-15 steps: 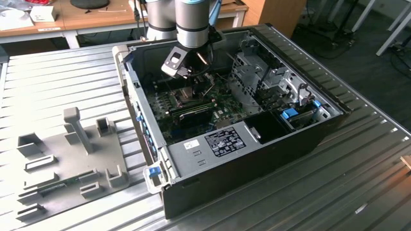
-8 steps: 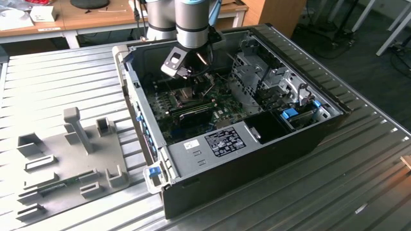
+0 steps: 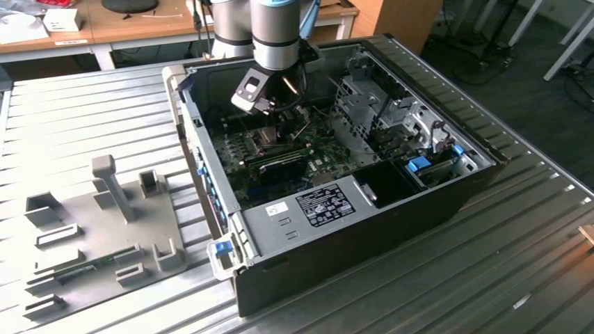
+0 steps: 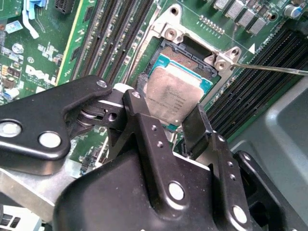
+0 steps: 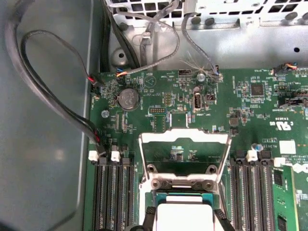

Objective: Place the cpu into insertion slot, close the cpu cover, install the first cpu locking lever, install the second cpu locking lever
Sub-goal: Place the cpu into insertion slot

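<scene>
Second wrist view: a small flat square chip with a dull silver-grey metal top, the cpu, is seen between the two black fingers of the end effector.
End effector state: it is judged to be closed on the cpu, with one finger set against each of two opposite edges of the chip.
Cpu position: it is held directly over the insertion slot, a square dark socket with a silvery metal border. A strip of the dark socket floor is exposed beyond one edge of the chip. Whether the chip touches the socket cannot be told.
Cpu cover: in the first wrist view the thin shiny metal frame plate is seen swung open, lying back over the green circuit board and clear of the socket.
Locking lever: a slim bright metal rod is seen running away from one socket corner across the long black memory slots. It is judged to be unlatched.
Exterior view: the end effector is reached down into the open black-and-grey computer case, which lies on the ribbed metal bench.
Step in hand: placing the cpu is judged to be under way. The cover is not yet closed and no lever is fastened.
What the seating calls for: the chip must be kept level and square with the silvery border, and it must be lowered without sideways drag, since the socket contacts are likely delicate.
</scene>
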`<state>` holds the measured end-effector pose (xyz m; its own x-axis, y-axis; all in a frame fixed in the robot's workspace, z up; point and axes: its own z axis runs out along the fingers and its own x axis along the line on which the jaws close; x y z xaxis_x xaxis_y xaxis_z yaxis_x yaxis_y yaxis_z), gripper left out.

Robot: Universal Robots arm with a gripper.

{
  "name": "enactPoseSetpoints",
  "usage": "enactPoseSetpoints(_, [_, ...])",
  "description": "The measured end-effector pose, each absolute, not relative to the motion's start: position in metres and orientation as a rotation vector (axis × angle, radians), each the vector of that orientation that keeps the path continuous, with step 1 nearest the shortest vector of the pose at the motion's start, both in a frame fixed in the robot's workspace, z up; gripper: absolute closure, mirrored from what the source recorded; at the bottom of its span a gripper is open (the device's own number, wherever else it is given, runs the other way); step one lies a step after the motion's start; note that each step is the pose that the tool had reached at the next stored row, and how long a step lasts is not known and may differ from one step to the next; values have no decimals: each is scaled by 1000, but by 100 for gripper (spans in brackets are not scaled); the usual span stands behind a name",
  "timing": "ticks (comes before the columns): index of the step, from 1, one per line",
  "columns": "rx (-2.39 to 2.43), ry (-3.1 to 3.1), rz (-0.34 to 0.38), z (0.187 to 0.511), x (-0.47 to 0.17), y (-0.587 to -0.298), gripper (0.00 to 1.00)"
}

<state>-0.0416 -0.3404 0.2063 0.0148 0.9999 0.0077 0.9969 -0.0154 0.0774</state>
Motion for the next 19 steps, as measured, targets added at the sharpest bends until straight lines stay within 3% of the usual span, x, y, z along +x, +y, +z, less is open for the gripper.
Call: enactPoseSetpoints(19, [2196, 2187, 80, 206, -42, -340, 46])
